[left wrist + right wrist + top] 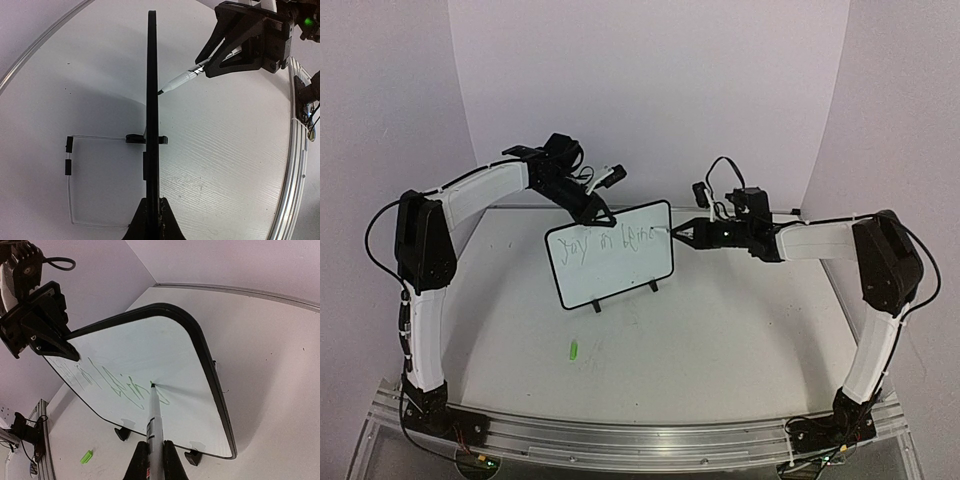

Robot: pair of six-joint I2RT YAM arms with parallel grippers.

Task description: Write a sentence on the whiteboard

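The whiteboard stands upright on two small black feet at the table's middle. My left gripper is shut on its top edge. In the left wrist view the whiteboard shows edge-on, clamped between that gripper's jaws. A green scrawled sentence runs across its upper face. My right gripper is shut on a white marker, whose tip touches the whiteboard at the right end of the sentence. From the side, the marker meets the board's face.
A small green marker cap lies on the table in front of the board, also the green cap low left in the right wrist view. An aluminium rail runs along the near edge. White backdrop walls curve behind.
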